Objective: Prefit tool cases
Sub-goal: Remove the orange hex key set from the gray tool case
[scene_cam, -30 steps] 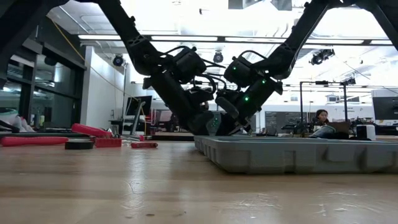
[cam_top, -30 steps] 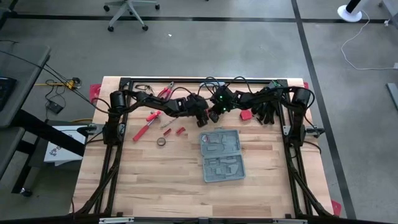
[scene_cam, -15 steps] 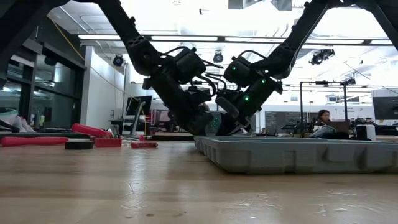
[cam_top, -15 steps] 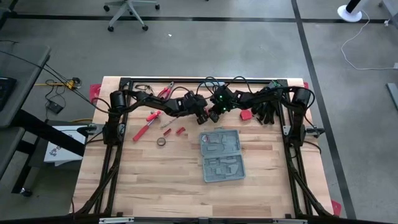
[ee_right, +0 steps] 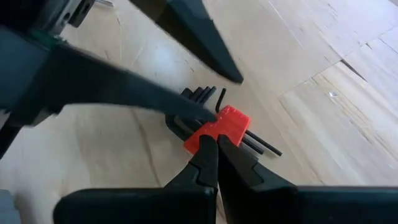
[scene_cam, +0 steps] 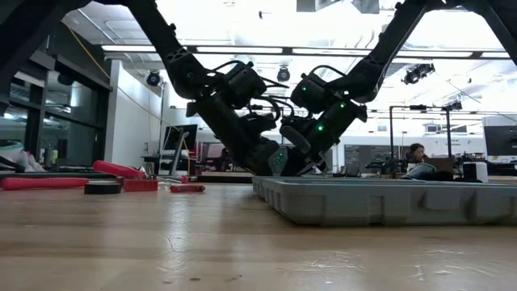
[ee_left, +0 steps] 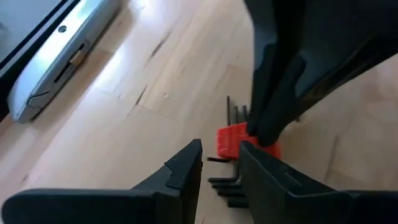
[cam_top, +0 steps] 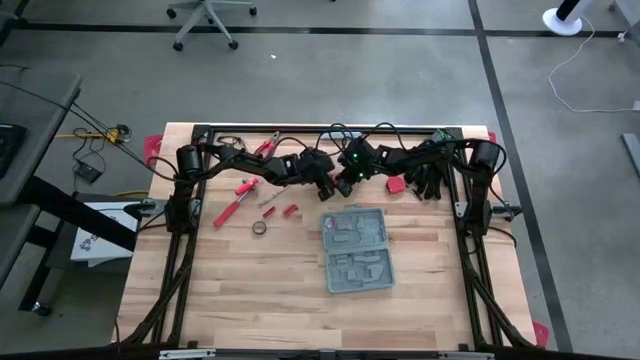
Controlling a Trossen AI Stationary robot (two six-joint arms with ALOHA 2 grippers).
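At centre of the high frame, flat grey-blue moulded plastic clamshell case [cam_top: 356, 249] open on wooden bench [cam_top: 220, 290], likely stiff, light, best gripped by a rim; left fingers [ee_left: 217, 163] spread, right fingers [ee_right: 214, 155] pinching red hex-key holder [ee_right: 217, 129].

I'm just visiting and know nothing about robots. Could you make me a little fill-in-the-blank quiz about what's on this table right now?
1. The grey tool case lies ____ on the table, its moulded slots showing.
2. Both grippers meet at a set of black hex keys in a ____ holder.
3. The right gripper is ____ on that holder.
4. The left gripper has its fingers slightly ____.

Missing words: open; red; shut; apart
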